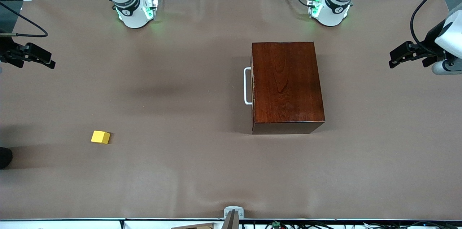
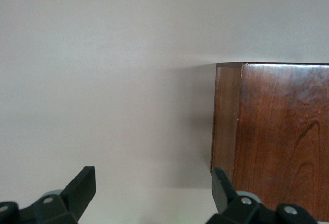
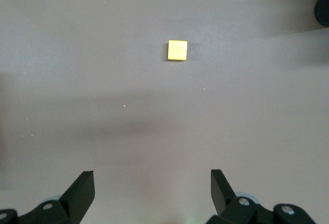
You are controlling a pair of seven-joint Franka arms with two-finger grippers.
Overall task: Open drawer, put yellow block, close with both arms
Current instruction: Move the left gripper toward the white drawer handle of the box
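Waiting at the start is how both arms are seen: nothing of the task is judged done yet. The glossy dark reddish-brown wooden box [image 1: 287,86] is taken as landmark, standing on the brown-covered tabletop [image 1: 180,171] toward the left arm's end. Its drawer is shut flush, w/ only the white U-shaped bar handle [image 1: 247,86] showing on the box face turned toward the right arm's end. The small bright yellow cube block [image 1: 100,137] lies well apart from the box, toward the right arm's end and nearer the front camera than the box.

The left hand [image 1: 402,55] is held up past the box at the left arm's end of the tabletop, fingers spread, nothing gripped; in its wrist view a box corner [image 2: 229,116] is seen below. The right hand [image 1: 34,56] is held up well apart from the box at the right arm's end, fingers wide, empty; the block [image 3: 177,50] is seen below it.

Step in hand: opening the drawer, approx. zero progress. Next move is judged to call for one hand being brought to the handle and closed round the bar, then a straight pull away from the box, w/ the box prob. braced by the 2nd hand.
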